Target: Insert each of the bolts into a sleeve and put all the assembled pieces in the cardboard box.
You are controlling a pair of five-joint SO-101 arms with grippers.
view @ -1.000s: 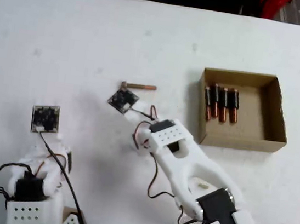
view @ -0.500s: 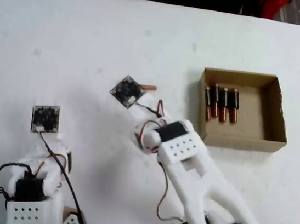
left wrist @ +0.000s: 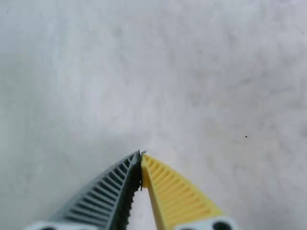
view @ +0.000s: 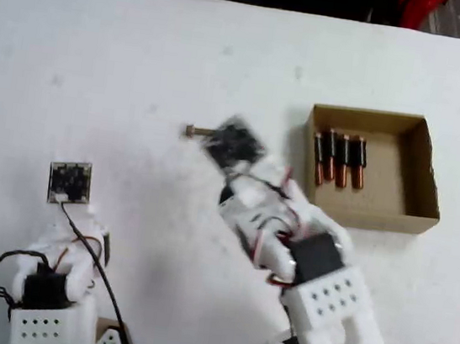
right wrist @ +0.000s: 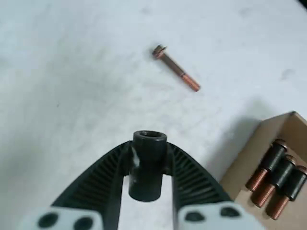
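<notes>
My right gripper (right wrist: 146, 165) is shut on a black sleeve (right wrist: 147, 163), held upright with its open end up. A copper bolt (right wrist: 175, 74) lies loose on the white table beyond it. In the high view the bolt (view: 197, 131) pokes out from under the right arm's wrist (view: 235, 147), left of the cardboard box (view: 419, 184). Several assembled bolt-and-sleeve pieces (view: 339, 159) lie side by side in the box's left part. My left gripper (left wrist: 141, 160) is shut with nothing in it, over bare table at the front left.
The left arm (view: 52, 284) sits low at the front left corner with its wrist board (view: 69, 181) facing up. The right arm (view: 316, 294) stretches from the front edge toward the middle. Dark room objects line the table's far edge.
The right arm has swung right and forward; its wrist now covers most of the bolt, which lay fully exposed earlier. The left arm has not moved.
</notes>
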